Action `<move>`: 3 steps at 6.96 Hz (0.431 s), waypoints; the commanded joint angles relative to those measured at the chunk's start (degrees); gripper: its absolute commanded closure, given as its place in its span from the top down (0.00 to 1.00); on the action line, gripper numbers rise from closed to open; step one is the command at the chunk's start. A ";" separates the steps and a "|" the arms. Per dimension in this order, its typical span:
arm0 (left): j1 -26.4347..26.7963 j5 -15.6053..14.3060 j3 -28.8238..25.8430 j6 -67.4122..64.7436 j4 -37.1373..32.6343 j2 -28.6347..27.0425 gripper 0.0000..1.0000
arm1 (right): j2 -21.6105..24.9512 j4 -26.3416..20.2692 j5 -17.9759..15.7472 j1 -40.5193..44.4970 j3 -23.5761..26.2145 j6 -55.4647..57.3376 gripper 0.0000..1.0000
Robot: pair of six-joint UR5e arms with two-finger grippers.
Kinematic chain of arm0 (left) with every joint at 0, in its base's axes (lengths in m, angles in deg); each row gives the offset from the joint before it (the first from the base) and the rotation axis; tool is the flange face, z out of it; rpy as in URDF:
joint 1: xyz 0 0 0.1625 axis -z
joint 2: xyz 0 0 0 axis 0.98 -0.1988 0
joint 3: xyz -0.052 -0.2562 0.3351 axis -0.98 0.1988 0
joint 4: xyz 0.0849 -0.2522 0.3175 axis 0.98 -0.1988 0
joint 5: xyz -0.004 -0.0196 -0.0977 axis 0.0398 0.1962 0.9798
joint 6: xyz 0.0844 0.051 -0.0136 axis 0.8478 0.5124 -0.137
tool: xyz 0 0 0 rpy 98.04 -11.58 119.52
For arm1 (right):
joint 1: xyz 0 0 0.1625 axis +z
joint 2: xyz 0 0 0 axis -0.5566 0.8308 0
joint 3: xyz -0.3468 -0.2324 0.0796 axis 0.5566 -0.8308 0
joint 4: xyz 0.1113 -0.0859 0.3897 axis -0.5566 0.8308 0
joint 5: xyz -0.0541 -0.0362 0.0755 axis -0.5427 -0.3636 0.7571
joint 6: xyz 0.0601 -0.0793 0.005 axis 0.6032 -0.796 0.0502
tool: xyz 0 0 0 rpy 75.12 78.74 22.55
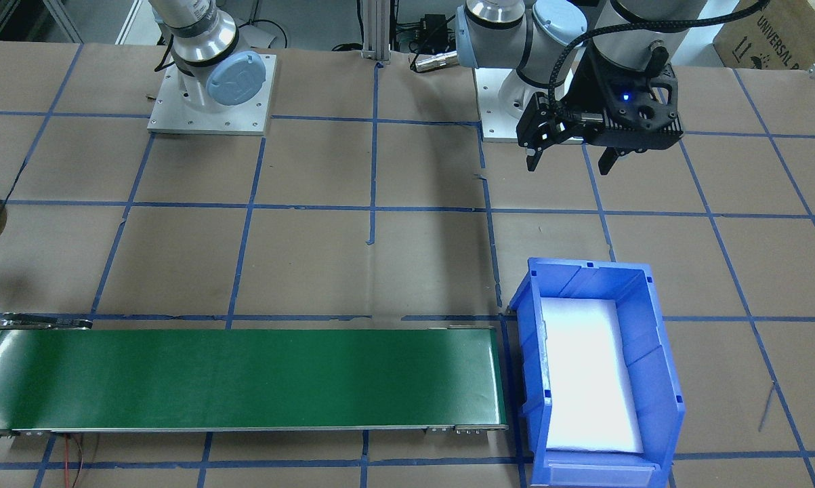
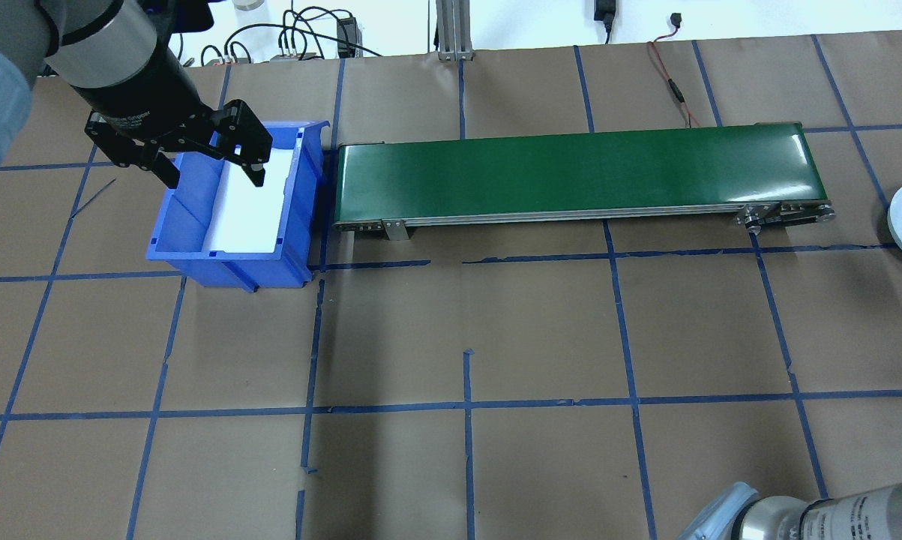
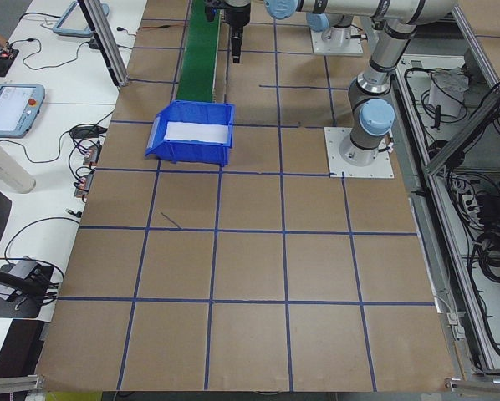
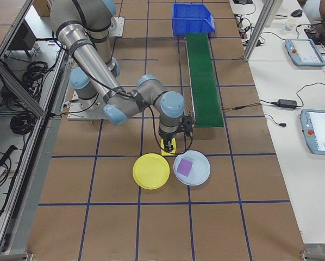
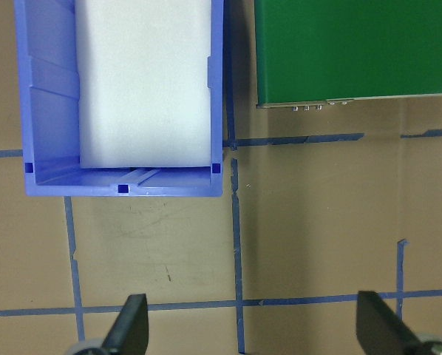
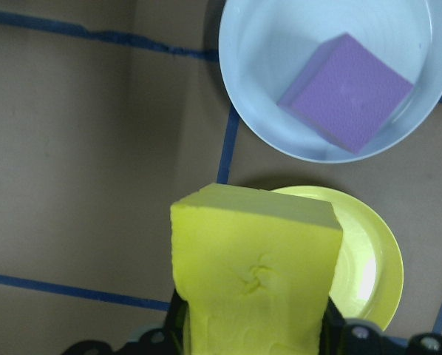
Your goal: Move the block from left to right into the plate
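Note:
My right gripper [image 6: 254, 336] is shut on a yellow foam block [image 6: 254, 266]. The block hangs by the far edge of the bright yellow plate [image 6: 372, 255]. In the exterior right view the right gripper [image 4: 169, 142] is just beyond the plate [image 4: 151, 171], with the block [image 4: 167, 147] showing at its tip. At the table's other end my left gripper [image 2: 214, 176] hangs open and empty above the paper beside the blue bin. Its fingers [image 5: 132, 325] frame bare paper in the left wrist view.
A light blue plate [image 6: 250, 96] holding a purple block [image 6: 347, 92] lies beside the yellow plate. A green conveyor belt [image 2: 578, 172] runs from the blue bin [image 1: 658, 379] toward the plates. The bin has a white liner [image 1: 583, 379].

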 commanded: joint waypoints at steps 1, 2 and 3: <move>0.00 0.08 0.00 0.00 0.00 0.00 1.00 | -0.38 1.69 0.32 -7.91 5.26 -5.33 0.31; 0.00 0.08 0.00 0.00 0.00 0.00 1.00 | -0.55 4.58 -0.03 -8.63 7.11 -6.56 0.31; 0.00 -0.01 0.00 0.00 0.00 0.00 1.00 | -1.51 5.66 0.15 -9.42 8.18 -6.75 0.31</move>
